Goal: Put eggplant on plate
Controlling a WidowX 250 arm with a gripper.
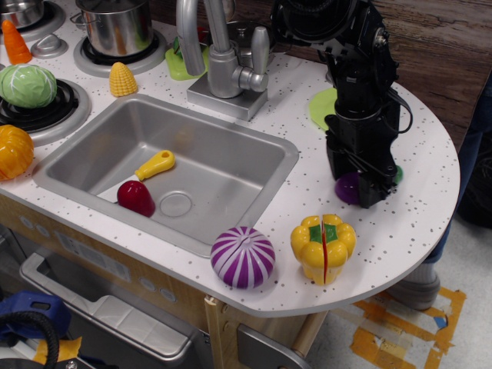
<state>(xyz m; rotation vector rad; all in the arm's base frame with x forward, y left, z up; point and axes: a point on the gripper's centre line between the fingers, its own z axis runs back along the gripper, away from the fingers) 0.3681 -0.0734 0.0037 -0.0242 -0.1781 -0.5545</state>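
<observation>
The eggplant (347, 187) is seen lying on the speckled white surface (415, 223), near the lime-green plate (326, 106) — its purple end shows to the left of the black gripper (367, 184), a bit of green stem cap to the right. The fingers are set down around it; whether they are clamped on it cannot be told — the gripper body hides them.

On the speckled tabletop (400, 231), a yellow pepper (323, 247) sits just below the fingers (367, 192), a purple-and-white striped vegetable (243, 257) farther left of it. The sink (231, 165), well left of the fingers, holds a dark red vegetable (136, 197) and a yellow piece (155, 164). The faucet (223, 61) stands up-left; corn (121, 79), cabbage (28, 84) and pot (119, 27) lie far left.
</observation>
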